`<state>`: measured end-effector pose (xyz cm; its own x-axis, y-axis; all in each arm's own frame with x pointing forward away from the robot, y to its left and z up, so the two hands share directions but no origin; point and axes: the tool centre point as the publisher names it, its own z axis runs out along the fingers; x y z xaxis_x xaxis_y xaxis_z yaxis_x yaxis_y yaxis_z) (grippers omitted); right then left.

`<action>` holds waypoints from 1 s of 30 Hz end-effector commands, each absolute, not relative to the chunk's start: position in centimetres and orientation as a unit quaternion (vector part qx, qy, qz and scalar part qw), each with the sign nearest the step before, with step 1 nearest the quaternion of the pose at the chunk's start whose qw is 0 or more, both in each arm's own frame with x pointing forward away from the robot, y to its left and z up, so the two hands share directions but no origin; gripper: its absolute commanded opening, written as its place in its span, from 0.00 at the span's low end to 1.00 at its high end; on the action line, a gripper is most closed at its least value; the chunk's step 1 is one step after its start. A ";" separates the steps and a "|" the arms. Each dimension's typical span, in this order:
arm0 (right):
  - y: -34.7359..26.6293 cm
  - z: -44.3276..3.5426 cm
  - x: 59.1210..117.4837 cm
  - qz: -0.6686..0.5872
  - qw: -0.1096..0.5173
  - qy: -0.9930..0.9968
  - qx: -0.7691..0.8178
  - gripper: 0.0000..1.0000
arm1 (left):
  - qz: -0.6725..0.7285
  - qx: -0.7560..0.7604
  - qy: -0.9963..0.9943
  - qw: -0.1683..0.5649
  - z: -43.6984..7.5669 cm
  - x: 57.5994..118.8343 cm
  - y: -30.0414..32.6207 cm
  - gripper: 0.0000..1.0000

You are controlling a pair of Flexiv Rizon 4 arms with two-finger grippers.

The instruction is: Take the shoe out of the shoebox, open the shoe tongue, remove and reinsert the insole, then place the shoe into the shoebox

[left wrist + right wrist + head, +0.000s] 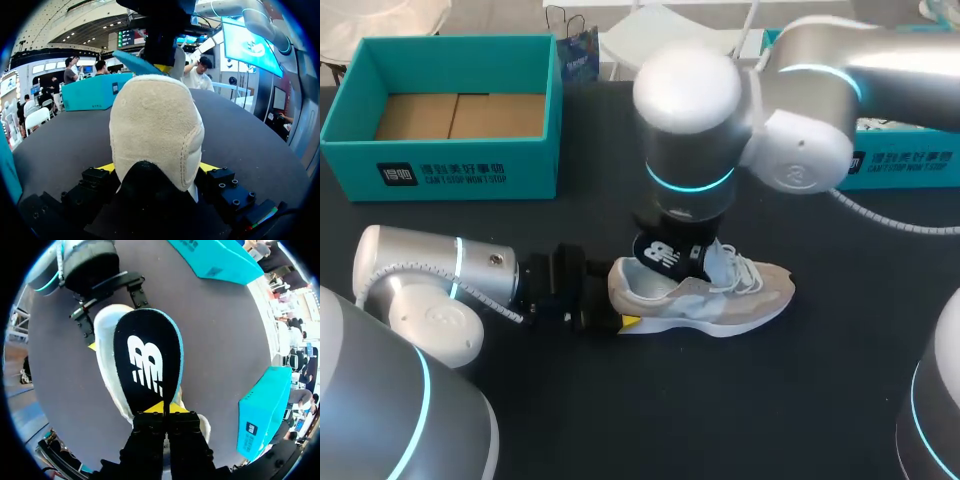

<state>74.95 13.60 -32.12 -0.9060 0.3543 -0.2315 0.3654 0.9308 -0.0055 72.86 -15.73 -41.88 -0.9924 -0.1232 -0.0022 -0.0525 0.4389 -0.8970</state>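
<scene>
Closest comes the beige heel of the shoe (720,295), gripped from both sides by the left claw (157,169); the shoe stands on its sole near the middle of the dark worktop (740,400). The right claw (163,409) is pinched narrow on one end of the black insole (147,360), which carries a white logo, just over the shoe's opening. Well apart, at the far left edge, the teal shoebox (450,165) stands open with dark print on its front, and bare worktop lies around the toe.
</scene>
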 end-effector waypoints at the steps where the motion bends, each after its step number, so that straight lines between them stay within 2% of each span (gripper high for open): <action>1: 14.4 -30.5 74.9 0.002 0.103 0.982 0.160 0.00 | -0.526 -0.052 0.848 0.033 -42.1 72.8 -15.8 0.00; 10: 19.5 -29.6 74.9 0.042 0.062 0.992 0.100 0.00 | -0.526 -0.052 0.848 0.033 -42.1 72.8 -15.8 0.00; 18: 20.6 -29.7 75.3 0.049 0.039 0.994 0.090 0.00 | -0.526 -0.052 0.848 0.033 -42.1 72.8 -15.8 0.00; 19: 20.3 -29.7 75.3 0.056 0.018 0.994 0.091 0.15 | -0.526 -0.052 0.848 0.033 -42.1 72.8 -15.8 0.00; 20: 20.2 -29.6 75.3 0.057 0.014 0.994 0.091 0.36 | -0.526 -0.052 0.848 0.033 -42.1 72.8 -15.8 0.00; 21: 20.0 -29.5 75.3 0.066 0.003 0.993 0.097 0.49 | -0.526 -0.052 0.848 0.033 -42.1 72.8 -15.8 0.00; 22: 19.9 -29.4 75.3 0.076 -0.020 0.992 0.096 0.85 | -0.526 -0.052 0.848 0.033 -42.1 72.8 -15.8 0.00; 23: 19.9 -29.4 75.3 0.088 -0.040 0.991 0.095 1.00 | -0.526 -0.052 0.848 0.033 -42.1 72.8 -15.8 0.00; 25: 19.8 -29.3 75.2 0.087 -0.051 0.990 0.100 1.00 | -0.526 -0.052 0.848 0.033 -42.1 72.8 -15.8 0.00; 28: 19.5 -29.3 75.2 0.122 -0.135 0.977 0.114 1.00 | -0.526 -0.052 0.848 0.033 -42.1 72.8 -15.8 0.00; 30: 19.4 -29.5 75.2 0.125 -0.159 0.973 0.112 1.00 | -0.526 -0.052 0.848 0.033 -42.1 72.8 -15.8 0.00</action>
<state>74.59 20.24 -28.80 -0.9624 0.2099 0.1723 0.2386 0.9566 0.1673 72.85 -15.71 -41.87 -0.9924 -0.1231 -0.0022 -0.0524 0.4385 -0.8972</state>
